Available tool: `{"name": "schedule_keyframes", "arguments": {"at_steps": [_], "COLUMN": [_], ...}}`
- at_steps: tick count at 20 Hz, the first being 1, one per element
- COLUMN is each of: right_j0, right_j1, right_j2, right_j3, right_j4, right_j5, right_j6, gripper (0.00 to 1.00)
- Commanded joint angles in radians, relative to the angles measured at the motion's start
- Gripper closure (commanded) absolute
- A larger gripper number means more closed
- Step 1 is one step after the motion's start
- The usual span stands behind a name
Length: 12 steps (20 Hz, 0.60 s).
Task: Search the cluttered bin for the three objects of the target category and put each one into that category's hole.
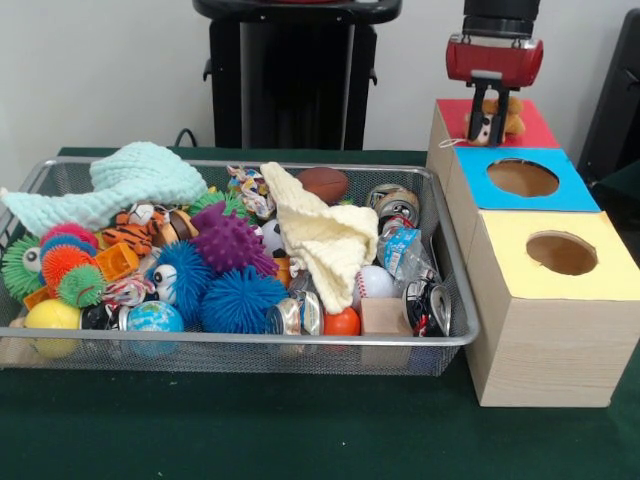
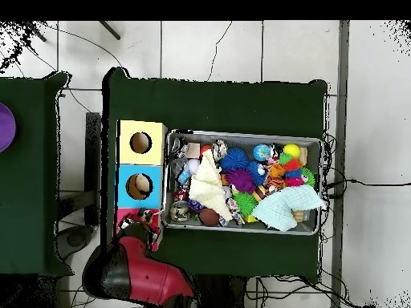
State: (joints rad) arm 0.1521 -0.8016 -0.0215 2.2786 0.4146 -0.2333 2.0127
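Note:
The wire-mesh bin (image 1: 250, 340) sits on the green table, full of toys; it also shows in the overhead view (image 2: 241, 134). My gripper (image 1: 486, 130) hangs over the red-topped box (image 1: 535, 128) and is shut on a small brown plush animal (image 1: 513, 122), just above the box's top. In the overhead view the gripper (image 2: 146, 218) and the brown plush (image 2: 145, 213) are at the red box (image 2: 127, 215). An orange black-striped plush tiger (image 1: 135, 234) lies in the bin's left part, under a mint cloth; it also shows from above (image 2: 275, 178). No third plush animal shows.
Blue-topped (image 1: 570, 190) and yellow-topped (image 1: 600, 270) boxes with round holes stand beside the bin. Mint (image 1: 140, 180) and cream (image 1: 325, 235) knitted cloths, spiky balls (image 1: 235, 295), a football (image 1: 323, 183), cans and small balls fill the bin.

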Motion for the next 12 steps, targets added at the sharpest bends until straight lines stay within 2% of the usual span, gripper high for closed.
{"name": "schedule_keyframes", "arguments": {"at_steps": [1, 12], "right_j0": [-0.025, -0.03], "right_j1": [0.236, 0.214], "right_j2": [0.184, 0.199], "right_j3": [0.003, 0.018], "right_j4": [0.006, 0.016], "right_j5": [-0.048, -0.04], "right_j6": [0.338, 0.343], "gripper": [1.0, 1.0]}}
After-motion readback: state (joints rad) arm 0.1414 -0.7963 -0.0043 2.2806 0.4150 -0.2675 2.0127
